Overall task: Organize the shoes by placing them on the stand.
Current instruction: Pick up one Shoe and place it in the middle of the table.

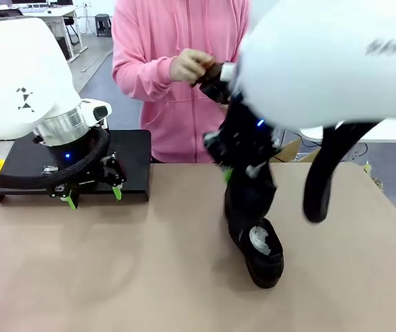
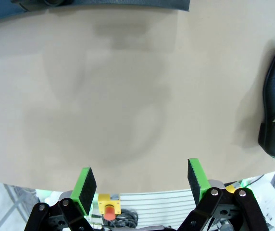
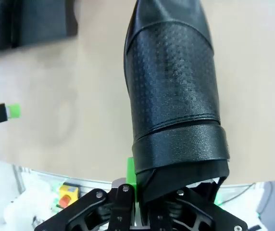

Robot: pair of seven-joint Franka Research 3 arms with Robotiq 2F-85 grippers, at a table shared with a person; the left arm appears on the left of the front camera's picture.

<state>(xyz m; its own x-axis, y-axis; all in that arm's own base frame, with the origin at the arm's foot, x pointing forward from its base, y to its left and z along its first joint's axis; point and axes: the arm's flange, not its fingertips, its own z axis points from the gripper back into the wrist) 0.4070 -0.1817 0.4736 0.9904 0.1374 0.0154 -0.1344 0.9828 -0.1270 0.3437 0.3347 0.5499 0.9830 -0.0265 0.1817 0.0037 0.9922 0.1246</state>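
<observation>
The right gripper [image 1: 243, 169] is clamping a shoe [image 3: 173, 82] by its near end. The jaws are pinched together on the leather rim, and the long body of the shoe is running straight out ahead of the fingertips, angling down toward the table [image 1: 80, 277]. Whether its far tip is touching the tabletop, the pictures are not telling. The stand [image 1: 132, 155] is lying ahead of those jaws and well off to one side, a dark shoe on its top. The left gripper [image 2: 141, 180] is hovering with its jaws wide apart and nothing between the pads [image 2: 87, 185], the stand just beyond its fingertips. Past the right arm, a person's hand [image 1: 191, 66] is holding something dark, too unclear to name.

This is looking like the carry to the stand. Gripped at one end, the shoe is likely to swing, so the move is calling for a lift clear of the stand's front lip, slow travel, and the sole levelled before the jaws part. The idle left gripper is sitting near the landing spot and needs a wide berth.
</observation>
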